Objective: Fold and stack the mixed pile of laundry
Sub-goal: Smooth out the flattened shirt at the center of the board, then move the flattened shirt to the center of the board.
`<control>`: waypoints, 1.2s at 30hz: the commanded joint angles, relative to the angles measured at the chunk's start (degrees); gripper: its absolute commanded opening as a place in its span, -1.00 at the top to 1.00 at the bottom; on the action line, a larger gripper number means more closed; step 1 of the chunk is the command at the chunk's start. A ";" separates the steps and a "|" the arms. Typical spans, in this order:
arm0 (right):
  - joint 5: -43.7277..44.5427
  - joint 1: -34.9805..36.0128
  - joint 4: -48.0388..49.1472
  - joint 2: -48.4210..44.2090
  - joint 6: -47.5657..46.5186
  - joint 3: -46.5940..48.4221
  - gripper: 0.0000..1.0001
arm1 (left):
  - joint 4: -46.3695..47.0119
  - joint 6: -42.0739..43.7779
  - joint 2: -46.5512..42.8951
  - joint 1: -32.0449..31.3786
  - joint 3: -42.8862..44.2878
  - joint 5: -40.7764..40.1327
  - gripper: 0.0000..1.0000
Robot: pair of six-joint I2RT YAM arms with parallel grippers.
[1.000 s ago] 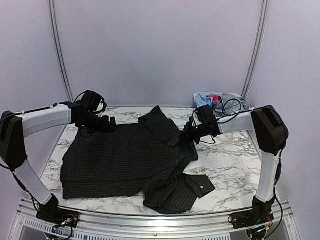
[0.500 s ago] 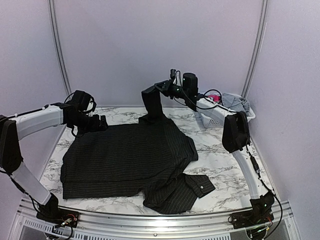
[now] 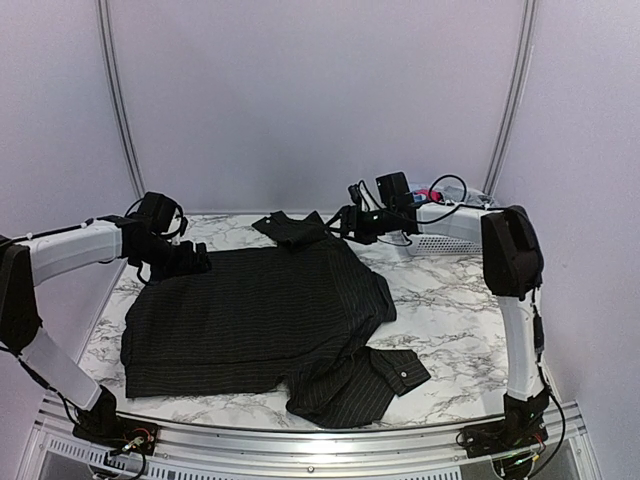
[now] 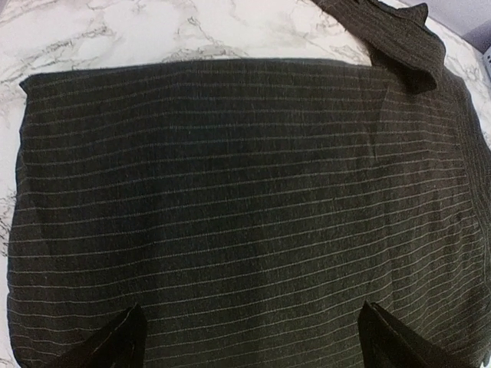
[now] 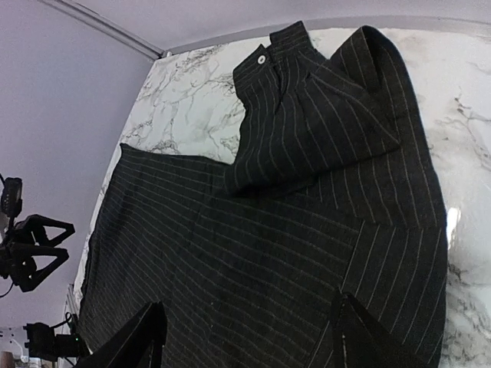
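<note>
A large black pinstriped shirt [image 3: 250, 315] lies spread flat on the marble table, filling the left wrist view [image 4: 245, 176]. One sleeve [image 3: 288, 229] is folded across its back edge, its buttoned cuff [image 5: 265, 65] showing in the right wrist view. My right gripper [image 3: 338, 222] hovers just right of that sleeve, open and empty [image 5: 249, 326]. My left gripper [image 3: 196, 263] is open over the shirt's back left corner, with nothing between its fingertips [image 4: 123, 341]. The rest of the laundry pile, a pink-red piece [image 3: 433, 194] and grey-blue cloth [image 3: 470, 197], sits at the back right.
A white lattice basket [image 3: 440, 241] holds those garments at the back right corner. The shirt's other sleeve, with its cuff [image 3: 398, 372], lies crumpled near the front edge. Bare marble [image 3: 450, 310] shows right of the shirt. Walls close in on three sides.
My right gripper lifted the sleeve high from the shirt's right shoulder, brought it down at the back edge and opened, letting it go. The left gripper drew back slightly to the left.
</note>
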 commanded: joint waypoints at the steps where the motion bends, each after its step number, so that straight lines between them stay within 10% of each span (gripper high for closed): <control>1: 1.98 3.35 -6.49 -6.08 -7.18 -8.57 -0.34 | -0.12 -1.56 -1.23 -0.02 -3.36 2.17 -0.98; 13: 9.15 -3.01 -10.42 -5.84 -8.19 -20.90 -0.27 | -0.26 -4.80 15.23 -0.91 0.02 4.84 -0.73; 23: 8.97 -8.63 -14.50 4.48 -13.36 -1.15 -0.29 | -2.00 -4.27 34.96 -0.42 20.97 3.84 -0.41; 29: 2.09 -6.98 -15.94 -6.96 -14.93 0.65 -0.37 | -1.49 1.17 27.40 -1.83 26.78 4.57 -0.82; 36: -0.60 -7.59 -15.49 -29.79 -12.42 -20.97 -0.44 | -0.66 14.56 13.61 -16.49 23.42 9.56 -0.98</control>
